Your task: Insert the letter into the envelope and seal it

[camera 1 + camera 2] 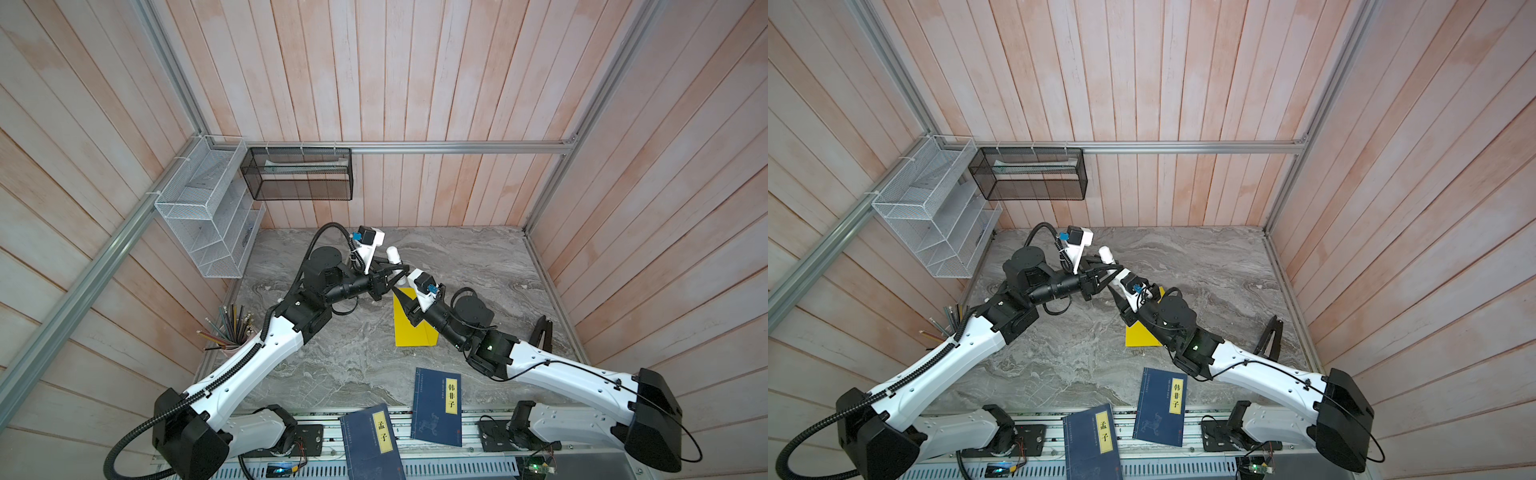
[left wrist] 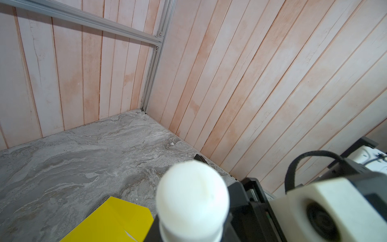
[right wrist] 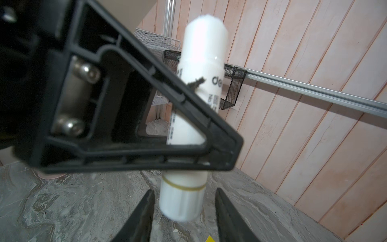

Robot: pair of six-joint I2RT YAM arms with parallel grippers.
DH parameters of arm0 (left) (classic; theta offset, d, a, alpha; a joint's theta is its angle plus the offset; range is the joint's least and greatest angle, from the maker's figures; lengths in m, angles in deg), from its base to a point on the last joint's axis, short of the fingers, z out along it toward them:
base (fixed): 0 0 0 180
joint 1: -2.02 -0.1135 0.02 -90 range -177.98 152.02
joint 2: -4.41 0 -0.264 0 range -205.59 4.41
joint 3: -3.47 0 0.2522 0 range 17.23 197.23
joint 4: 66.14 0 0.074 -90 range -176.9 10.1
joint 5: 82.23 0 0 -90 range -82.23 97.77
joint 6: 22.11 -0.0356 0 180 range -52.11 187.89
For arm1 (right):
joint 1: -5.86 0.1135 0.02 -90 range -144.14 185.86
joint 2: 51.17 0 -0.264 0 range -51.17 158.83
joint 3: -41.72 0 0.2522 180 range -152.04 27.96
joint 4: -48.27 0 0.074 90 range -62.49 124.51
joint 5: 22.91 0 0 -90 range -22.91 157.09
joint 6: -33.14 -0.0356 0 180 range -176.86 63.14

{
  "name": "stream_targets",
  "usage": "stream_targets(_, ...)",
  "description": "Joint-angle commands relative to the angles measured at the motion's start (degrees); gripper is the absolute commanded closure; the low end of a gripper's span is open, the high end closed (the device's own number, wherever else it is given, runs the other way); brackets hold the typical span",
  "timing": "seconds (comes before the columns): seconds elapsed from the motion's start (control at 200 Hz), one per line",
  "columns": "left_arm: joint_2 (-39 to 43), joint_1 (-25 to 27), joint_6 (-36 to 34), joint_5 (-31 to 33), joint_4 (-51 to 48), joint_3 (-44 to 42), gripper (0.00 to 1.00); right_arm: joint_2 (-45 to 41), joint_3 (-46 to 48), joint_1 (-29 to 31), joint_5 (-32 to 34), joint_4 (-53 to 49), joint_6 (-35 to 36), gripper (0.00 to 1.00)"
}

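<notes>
so the left gripper [image 1: 392, 271] clamps a white glue stick [image 3: 201, 62] mid-frame, and the right gripper [image 3: 184, 190] sits part-open around its cap, just up-frame of the yellow envelope [image 1: 409, 328]

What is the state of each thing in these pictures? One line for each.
Left gripper: shut on glue stick.
Glue stick: held above the table.
Right gripper: open, jaws either side of the stick's ridged end.
Envelope: flat on table, partly under right arm.
Books: closed, flat.
Pencil cup: upright, full.
</notes>
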Motion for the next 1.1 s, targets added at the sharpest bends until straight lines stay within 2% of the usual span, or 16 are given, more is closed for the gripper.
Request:
stream_targets(0.0,0.24,0.31,-0.72,1.16,1.72,-0.71,1.0,0.76,-2.38,0.36,1.46,1.47,-0.42,0.54)
stream_targets(0.31,0.47,0.39,-0.97,1.45,1.57,-0.5,1.0,2.04,-4.16,0.36,0.84,-0.33,-0.7,0.64)
stream_targets(0.42,0.61,0.39,-1.11,1.6,1.48,-0.38,1.0,2.21,-4.07,0.36,0.86,-0.83,-1.07,0.54)
stream_targets(0.52,0.58,0.39,-1.31,1.71,1.23,-0.32,1.0,2.52,-4.25,0.36,1.14,-1.11,-1.42,0.52)
stream_targets(0.695,0.5,0.35,-1.18,1.45,1.38,-0.37,1.0,2.41,-4.36,0.36,1.09,-0.93,-1.52,0.64)
stream_targets(0.975,0.17,0.46,-1.21,1.01,1.39,-0.88,1.0,2.0,-4.21,0.01,-0.53,-0.39,-3.14,0.69)
stream_targets(1.095,0.37,0.46,-1.62,0.57,1.17,-1.15,1.0,1.36,-4.0,-0.64,-3.42,-0.65,-4.35,0.8)
